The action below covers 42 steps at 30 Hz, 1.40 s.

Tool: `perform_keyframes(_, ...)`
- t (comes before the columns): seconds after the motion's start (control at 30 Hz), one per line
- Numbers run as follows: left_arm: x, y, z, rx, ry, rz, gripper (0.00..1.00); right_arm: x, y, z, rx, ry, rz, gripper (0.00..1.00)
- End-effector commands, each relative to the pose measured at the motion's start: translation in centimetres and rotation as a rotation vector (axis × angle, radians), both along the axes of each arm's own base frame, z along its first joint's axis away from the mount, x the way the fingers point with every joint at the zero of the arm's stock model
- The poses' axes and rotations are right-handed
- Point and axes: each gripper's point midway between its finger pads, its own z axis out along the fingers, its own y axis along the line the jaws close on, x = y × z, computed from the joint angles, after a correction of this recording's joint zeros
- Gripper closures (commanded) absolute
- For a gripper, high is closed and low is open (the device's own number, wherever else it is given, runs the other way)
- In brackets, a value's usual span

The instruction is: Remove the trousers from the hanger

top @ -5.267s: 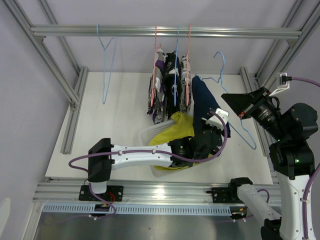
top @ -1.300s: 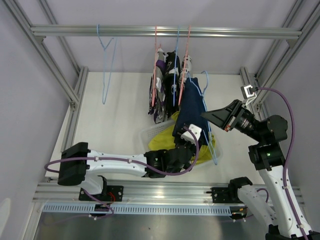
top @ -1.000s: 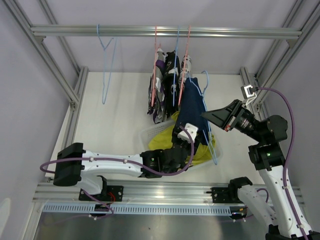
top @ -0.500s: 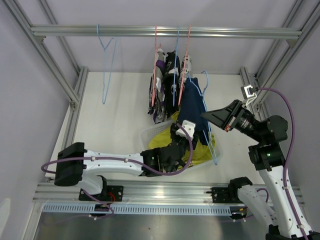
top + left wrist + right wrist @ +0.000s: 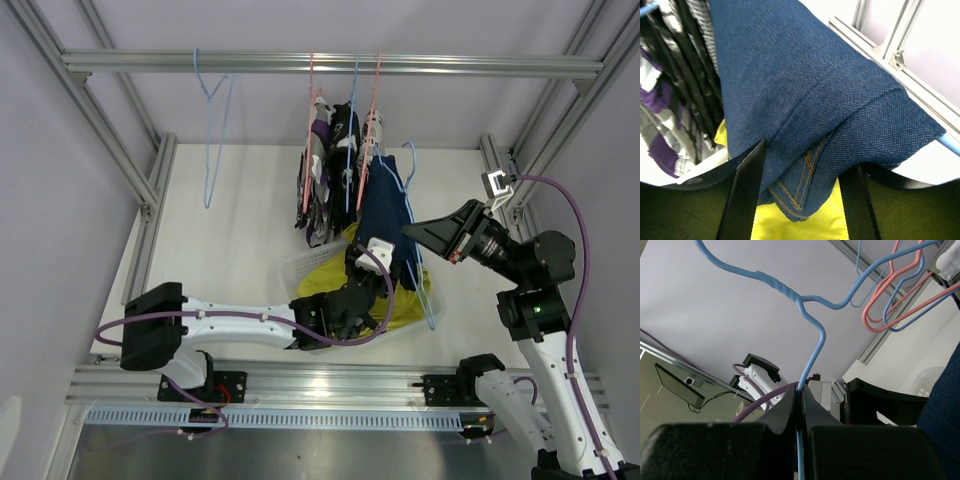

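Observation:
The navy trousers (image 5: 385, 215) hang folded over a blue wire hanger (image 5: 412, 160) above the basket. My right gripper (image 5: 410, 232) is shut on that hanger's wire (image 5: 812, 347), just below its twisted neck. My left gripper (image 5: 802, 160) is open, and its two black fingers (image 5: 745, 195) straddle the navy trousers' (image 5: 805, 75) stitched lower end, with fabric brushing both. Yellow trousers (image 5: 405, 305) lie in the basket beneath, also seen under the left jaws as yellow trousers (image 5: 810, 227). Three patterned pairs (image 5: 325, 185) hang on the rail.
A white basket (image 5: 292, 268) sits on the table under the navy pair. An empty blue hanger (image 5: 212, 130) hangs at the rail's (image 5: 480, 66) left. Aluminium frame posts (image 5: 150, 190) stand along both sides. The patterned pairs (image 5: 670, 100) hang close to the left of my left gripper.
My left gripper has moved down and in around the navy trousers' lower end. The right arm and the blue hanger have moved down and to the left.

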Motion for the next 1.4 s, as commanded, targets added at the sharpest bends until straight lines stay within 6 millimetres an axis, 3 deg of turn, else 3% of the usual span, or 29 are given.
perform_keyframes(0.0,-0.1,-1.4,2.5,-0.131,0.014,-0.038,0.39,-1.3,-0.2,2.6,0.021,-0.122,0.005,1.0)
perform_keyframes(0.3,-0.3,-1.5,3.2,-0.155,-0.002,-0.048,0.39,-1.1,-0.1,2.2,0.03,-0.116,0.015,1.0)
perform_keyframes(0.67,1.1,-2.6,5.1,-0.177,-0.076,0.018,0.41,-1.7,0.0,2.0,0.047,-0.107,0.026,1.0)
perform_keyframes(0.8,1.8,-2.2,4.8,-0.192,-0.083,0.082,0.48,-1.8,-0.1,1.8,0.047,-0.103,0.029,1.0)
perform_keyframes(1.03,2.3,-1.0,5.2,-0.226,-0.116,0.144,0.71,-1.8,-0.1,0.7,0.042,-0.072,0.026,1.0)
perform_keyframes(1.37,2.4,-0.3,6.9,-0.245,-0.154,0.166,0.73,-1.7,-0.1,-1.5,0.034,-0.028,0.016,1.0)
